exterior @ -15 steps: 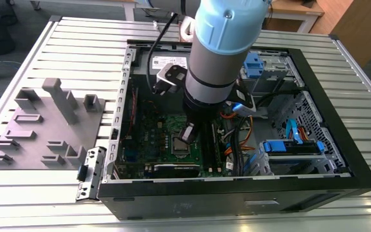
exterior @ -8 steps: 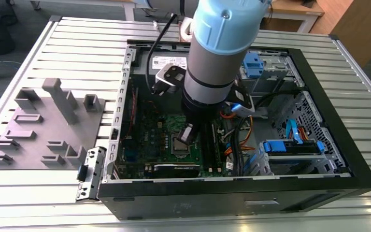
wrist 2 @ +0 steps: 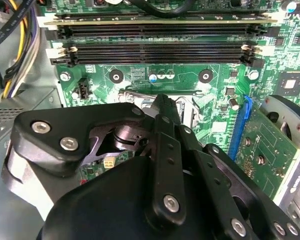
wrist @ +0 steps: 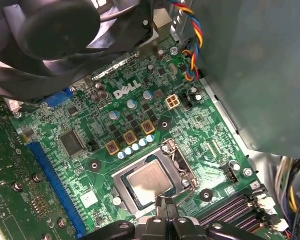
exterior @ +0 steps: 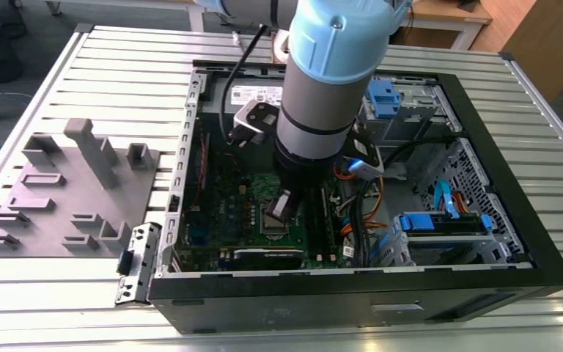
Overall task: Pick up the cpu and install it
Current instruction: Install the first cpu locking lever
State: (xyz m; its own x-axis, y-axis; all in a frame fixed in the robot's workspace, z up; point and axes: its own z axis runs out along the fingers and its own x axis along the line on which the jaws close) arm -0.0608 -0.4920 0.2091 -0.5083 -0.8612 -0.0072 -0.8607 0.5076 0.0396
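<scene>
Cpu (wrist: 149, 182): small, flat and silver, down inside the square metal socket (wrist: 121, 176) on the green motherboard (wrist: 210, 145). Sits level, shiny top up, with the socket's frame all around it. Away from the motherboard's edges, between the long black memory slots (wrist: 235, 207) and a row of little round parts (wrist: 135, 147).

Gripper (wrist: 165, 204): low over the socket in the first wrist view, right at the frame's edge beside the cpu. Fingers (wrist: 161, 203) pressed together into one thin tip, holding nothing. Cannot tell if the tip touches the frame.

Motherboard flat in the bottom of the open computer case (exterior: 193, 147). Grey plastic tray (exterior: 27, 198) on the slatted table (exterior: 115, 59), next to the case, at the exterior view's left.
</scene>
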